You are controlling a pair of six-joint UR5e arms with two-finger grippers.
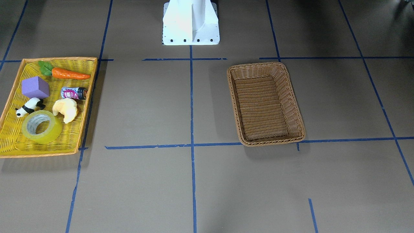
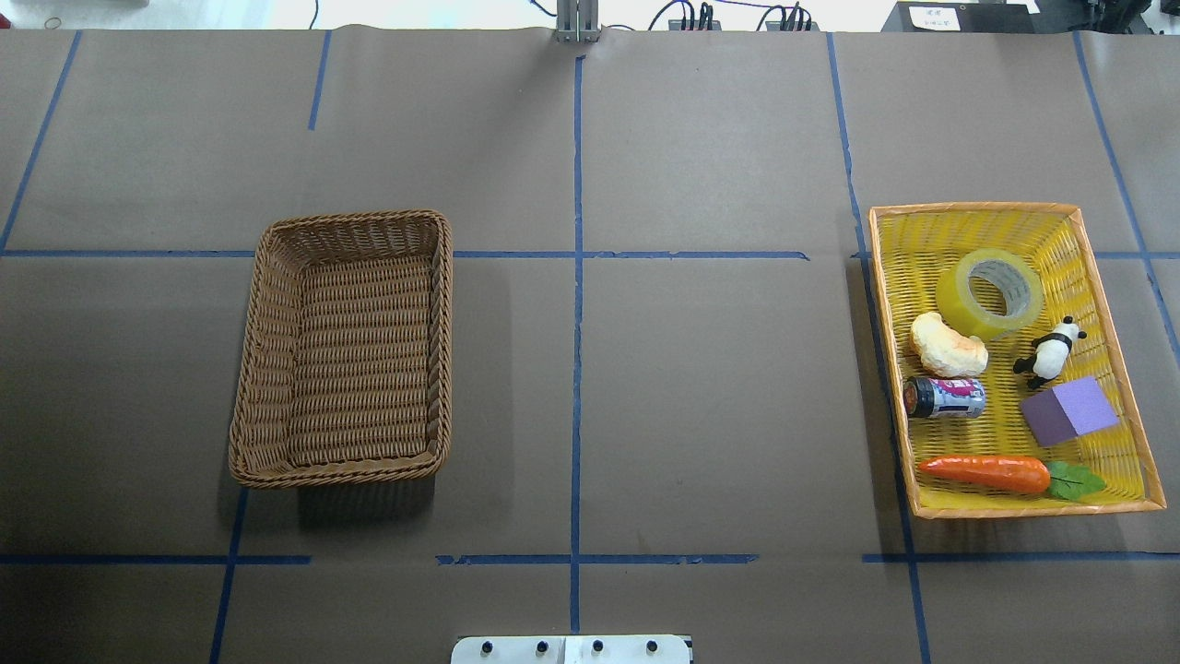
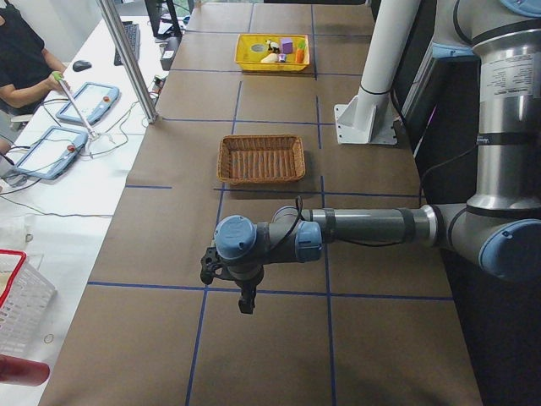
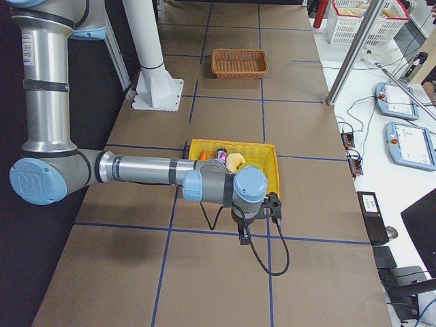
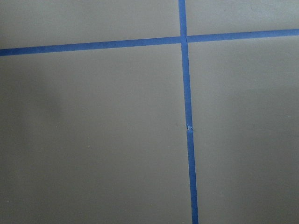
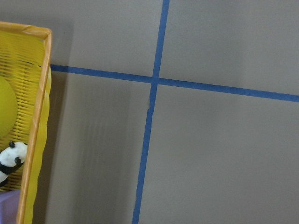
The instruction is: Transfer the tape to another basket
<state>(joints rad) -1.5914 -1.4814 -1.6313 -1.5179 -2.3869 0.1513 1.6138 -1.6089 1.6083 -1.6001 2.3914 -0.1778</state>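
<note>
The tape [image 1: 48,136] is a yellow-green roll. It lies flat in the yellow tray [image 1: 84,129] beside a toy panda, and it also shows from overhead [image 2: 959,306]. The brown wicker basket [image 1: 265,65] stands empty across the table's centre line, also seen from overhead [image 2: 355,219]. My left gripper [image 3: 209,269] hovers over bare table well short of the basket; I cannot tell if it is open or shut. My right gripper [image 4: 273,206] hovers just outside the tray's near end; I cannot tell its state either. The tape's edge [image 6: 4,107] shows in the right wrist view.
The tray also holds a carrot [image 2: 986,471], a purple cube [image 2: 1069,412], a panda [image 2: 1051,351], a small can [image 2: 945,397] and a bread piece [image 2: 948,347]. The robot's white base [image 1: 190,22] stands at the table's edge. Blue tape lines cross the brown table.
</note>
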